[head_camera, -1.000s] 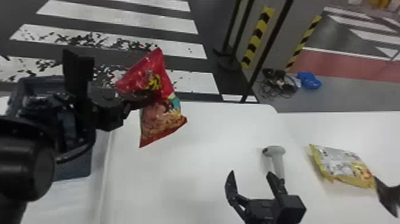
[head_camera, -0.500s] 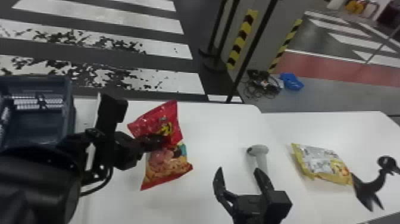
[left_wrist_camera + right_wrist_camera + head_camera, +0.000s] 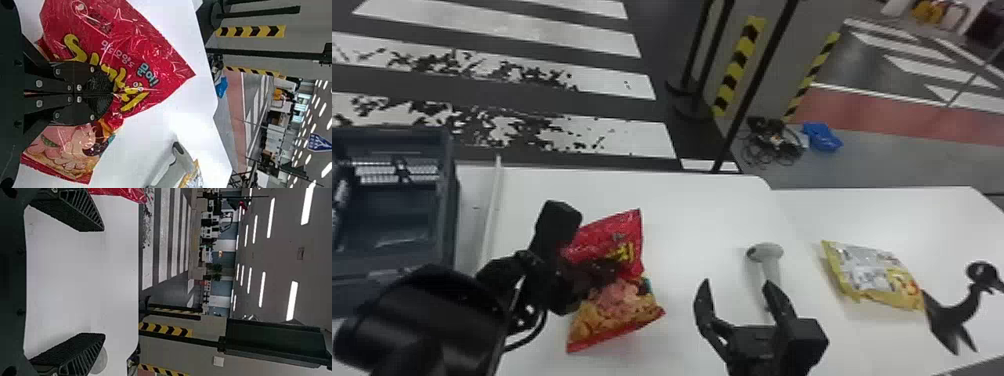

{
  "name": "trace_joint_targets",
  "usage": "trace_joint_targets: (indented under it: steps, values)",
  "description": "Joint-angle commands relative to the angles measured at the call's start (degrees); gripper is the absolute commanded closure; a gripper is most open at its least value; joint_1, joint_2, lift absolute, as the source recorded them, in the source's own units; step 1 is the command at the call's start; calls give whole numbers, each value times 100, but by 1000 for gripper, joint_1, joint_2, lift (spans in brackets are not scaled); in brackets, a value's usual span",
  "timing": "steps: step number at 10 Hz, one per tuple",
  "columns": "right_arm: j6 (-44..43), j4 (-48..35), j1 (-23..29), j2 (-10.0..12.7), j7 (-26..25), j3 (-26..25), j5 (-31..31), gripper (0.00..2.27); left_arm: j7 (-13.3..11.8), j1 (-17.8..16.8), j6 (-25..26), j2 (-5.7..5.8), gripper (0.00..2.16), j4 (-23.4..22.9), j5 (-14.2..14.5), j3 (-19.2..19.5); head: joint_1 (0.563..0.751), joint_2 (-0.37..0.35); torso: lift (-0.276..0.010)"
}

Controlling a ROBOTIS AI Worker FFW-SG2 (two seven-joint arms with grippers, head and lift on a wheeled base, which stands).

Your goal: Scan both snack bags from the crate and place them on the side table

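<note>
left hand (image 3: 612, 272): closed on the red bag (image 3: 627, 245), with black fingers (image 3: 84, 76) pressed together over its middle in the left wrist view
red bag: above the tabletop (image 3: 692, 215), between the crate and the right hand (image 3: 738, 285); its red part is on the far side of the grip and the printed snack picture on the near side
right hand: open, with its fingers spread wide and nothing between them, at the near side of the tabletop
scanner (image 3: 764, 252): grey, on the tabletop just beyond the right hand, its handle pointing back toward that hand
yellow bag (image 3: 872, 275): lying flat on the side tabletop (image 3: 932, 220), to the right of the scanner
black thing (image 3: 952, 310): curved, at the right end of the yellow bag; what it is I cannot tell
crate (image 3: 449, 220): dark blue-grey, at the far left, well apart from the red bag
floor beyond: a heap of cables (image 3: 772, 142) beside something blue (image 3: 822, 137)
change: the head view has turned, and the red bag has come nearer the robot and closer to the scanner
</note>
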Motion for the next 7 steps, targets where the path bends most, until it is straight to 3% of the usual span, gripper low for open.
trace_joint_targets:
  steps: [1, 2, 4, 7]
  values:
    - [51, -18, 1, 5, 0, 2, 2, 26, 25, -71, -511, -15, 741, 203, 47, -153, 695, -350, -95]
    - [69, -18, 1, 5, 0, 2, 2, 26, 16, -106, -617, -15, -2, 141, -14, -250, 695, -350, -95]
    - [69, -35, 10, 5, 0, 2, 2, 26, 7, -168, -722, -15, 33, -228, -49, -241, 695, -350, -95]
    - [174, -150, 45, 5, 0, 10, 2, 26, 192, -98, -476, -15, 33, -1371, 12, 181, 695, -350, -95]
